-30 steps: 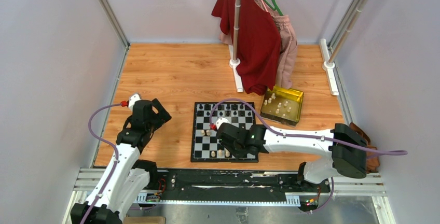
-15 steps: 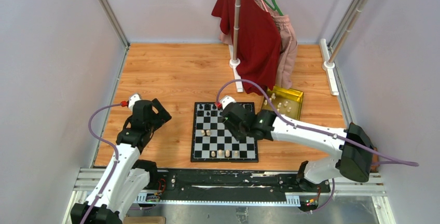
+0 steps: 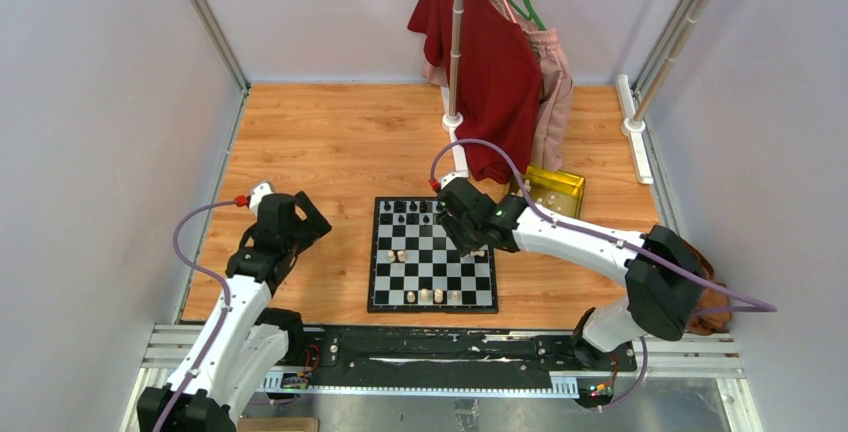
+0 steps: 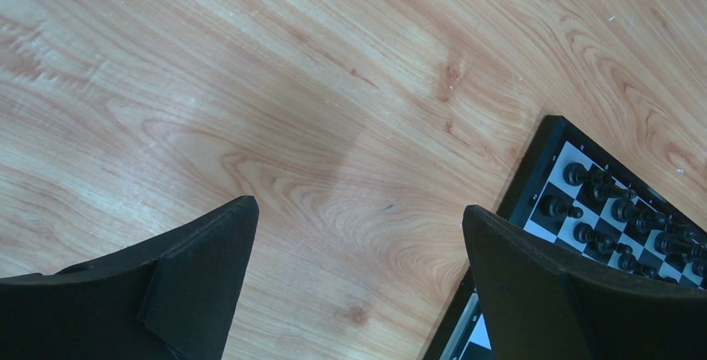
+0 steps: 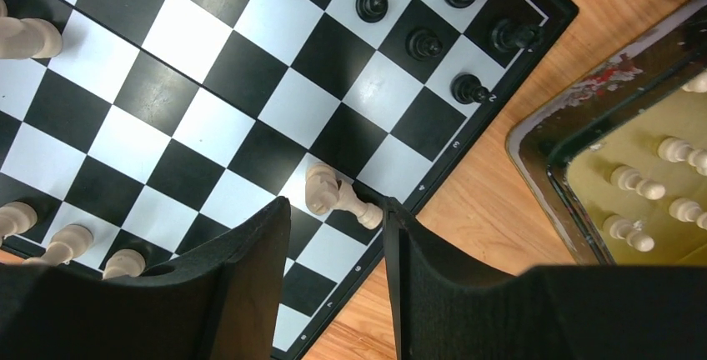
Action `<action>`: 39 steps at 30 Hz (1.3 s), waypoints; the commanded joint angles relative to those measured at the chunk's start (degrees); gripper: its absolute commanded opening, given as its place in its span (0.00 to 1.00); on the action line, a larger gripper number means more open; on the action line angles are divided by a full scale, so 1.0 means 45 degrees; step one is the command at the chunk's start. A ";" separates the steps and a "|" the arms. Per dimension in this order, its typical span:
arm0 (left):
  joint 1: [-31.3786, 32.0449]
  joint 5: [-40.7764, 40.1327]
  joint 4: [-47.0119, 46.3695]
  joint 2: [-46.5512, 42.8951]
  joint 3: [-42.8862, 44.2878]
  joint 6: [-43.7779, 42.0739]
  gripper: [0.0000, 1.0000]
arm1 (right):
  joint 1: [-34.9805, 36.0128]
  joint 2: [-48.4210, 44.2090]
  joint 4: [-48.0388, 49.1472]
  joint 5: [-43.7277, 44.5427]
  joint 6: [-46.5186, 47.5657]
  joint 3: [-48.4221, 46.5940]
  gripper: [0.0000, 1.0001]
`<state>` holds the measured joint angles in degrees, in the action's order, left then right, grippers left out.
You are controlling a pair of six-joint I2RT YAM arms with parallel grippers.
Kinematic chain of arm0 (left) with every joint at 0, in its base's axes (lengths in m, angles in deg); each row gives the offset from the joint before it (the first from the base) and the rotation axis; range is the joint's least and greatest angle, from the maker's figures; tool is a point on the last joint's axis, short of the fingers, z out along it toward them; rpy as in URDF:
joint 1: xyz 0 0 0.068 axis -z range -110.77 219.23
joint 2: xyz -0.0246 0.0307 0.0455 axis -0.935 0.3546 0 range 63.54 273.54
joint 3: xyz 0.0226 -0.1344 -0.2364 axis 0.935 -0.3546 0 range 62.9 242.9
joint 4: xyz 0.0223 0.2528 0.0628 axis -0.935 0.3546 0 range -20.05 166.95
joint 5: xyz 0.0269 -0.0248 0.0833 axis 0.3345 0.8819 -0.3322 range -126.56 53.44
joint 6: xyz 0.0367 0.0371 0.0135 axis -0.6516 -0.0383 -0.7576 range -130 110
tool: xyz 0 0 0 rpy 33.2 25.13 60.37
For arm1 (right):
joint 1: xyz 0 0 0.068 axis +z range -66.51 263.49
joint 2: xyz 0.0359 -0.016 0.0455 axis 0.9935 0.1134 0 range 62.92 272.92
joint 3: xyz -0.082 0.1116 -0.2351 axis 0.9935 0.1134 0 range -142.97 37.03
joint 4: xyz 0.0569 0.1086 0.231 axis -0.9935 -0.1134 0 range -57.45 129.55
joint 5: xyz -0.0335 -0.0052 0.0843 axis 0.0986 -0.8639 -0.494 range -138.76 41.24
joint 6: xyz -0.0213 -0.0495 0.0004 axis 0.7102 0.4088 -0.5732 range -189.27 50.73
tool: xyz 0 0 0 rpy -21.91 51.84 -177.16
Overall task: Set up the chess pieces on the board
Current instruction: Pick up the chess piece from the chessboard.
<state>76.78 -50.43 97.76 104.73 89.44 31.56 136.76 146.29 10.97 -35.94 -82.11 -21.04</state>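
**The right arm swung across and opened up**

A moment before, the right end effector [image 5: 333,210] was low over the near side of the board [image 3: 432,270], by the near edge of the table [image 3: 330,142]. Then it moved across to the board's far right part, close to the yellow tin [image 3: 572,184]. Its two fingers spread on the way and ended up open, holding nothing.

One cream piece [image 5: 335,197] sat on the board just past the fingertips, near the board's right side. It had tipped over.

Four cream pieces [image 3: 432,295] showed in the board's near row. Before, the arm hid part of that row. The black pieces [image 3: 410,210] stood in the far rows. More cream chessmen [image 5: 638,181] waited in the tin.

The left end effector [image 4: 358,243] had not moved. It hung wide open over bare table, just left of the board's far left corner, with nothing in it.

So it looked like a piece had been set down, and the arm was likely about to close on it. Most of the cream side was not yet on the board.
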 commanded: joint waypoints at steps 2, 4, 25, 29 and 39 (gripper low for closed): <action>-0.0135 0.0150 -0.0523 0.0148 -0.0157 0.0003 1.00 | -0.0273 0.0515 0.0329 -0.0501 0.0040 0.0125 0.49; -0.0135 0.0171 -0.0568 0.0196 -0.0174 -0.0017 1.00 | -0.0311 0.0598 0.0382 -0.0605 0.0012 0.0145 0.48; -0.0125 0.0328 -0.0714 0.0243 -0.0274 -0.0017 1.00 | -0.0320 0.0965 0.0453 -0.0988 -0.0391 0.0526 0.22; -0.0135 0.0328 -0.0701 0.0243 -0.0274 -0.0027 1.00 | -0.0321 0.0965 0.0396 -0.0981 -0.0388 0.0489 0.17; -0.0135 0.0289 -0.0691 0.0219 -0.0274 -0.0037 1.00 | -0.0277 0.0684 0.0138 -0.1051 -0.0088 0.0439 0.10</action>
<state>76.78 -49.36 95.62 106.18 88.59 31.56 135.93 150.31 13.20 -39.85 -83.35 -19.24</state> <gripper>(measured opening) 0.997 0.215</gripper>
